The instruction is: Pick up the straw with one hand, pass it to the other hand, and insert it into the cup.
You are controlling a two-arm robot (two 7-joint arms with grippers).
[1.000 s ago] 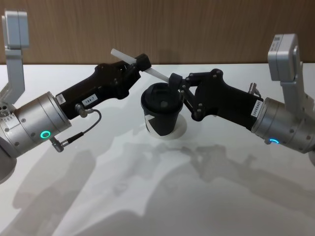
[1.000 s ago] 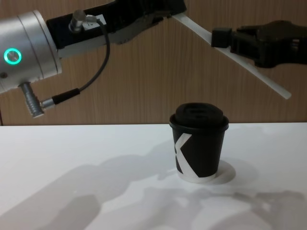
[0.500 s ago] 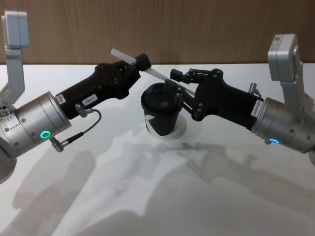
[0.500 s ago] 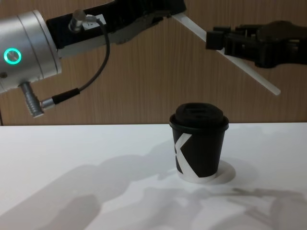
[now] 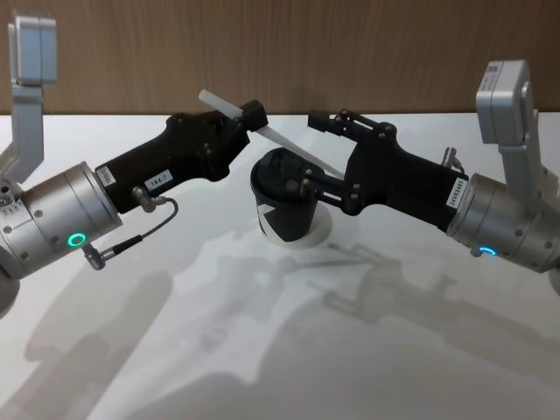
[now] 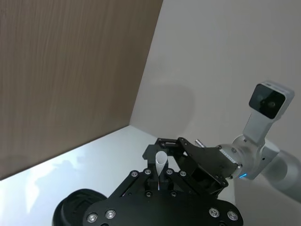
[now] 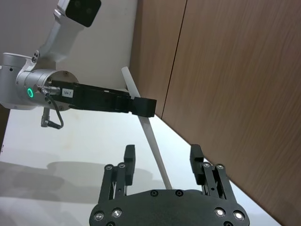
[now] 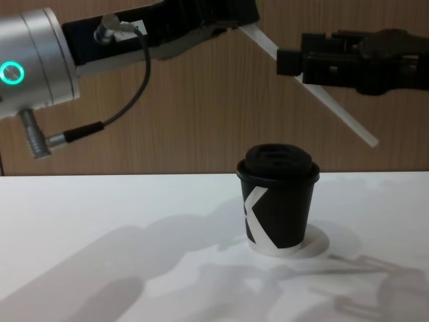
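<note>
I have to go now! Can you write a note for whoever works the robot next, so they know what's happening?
Left gripper: shut on the straw, holding it slanted in the air, higher than the cup.
Right gripper: open, with a finger on either side of the straw's lower part.
Cup: upright on the table, lid on.
Done: the straw is picked up and in the left gripper.
Left to do: move the right gripper clear, then poke the straw into the cup.
</note>
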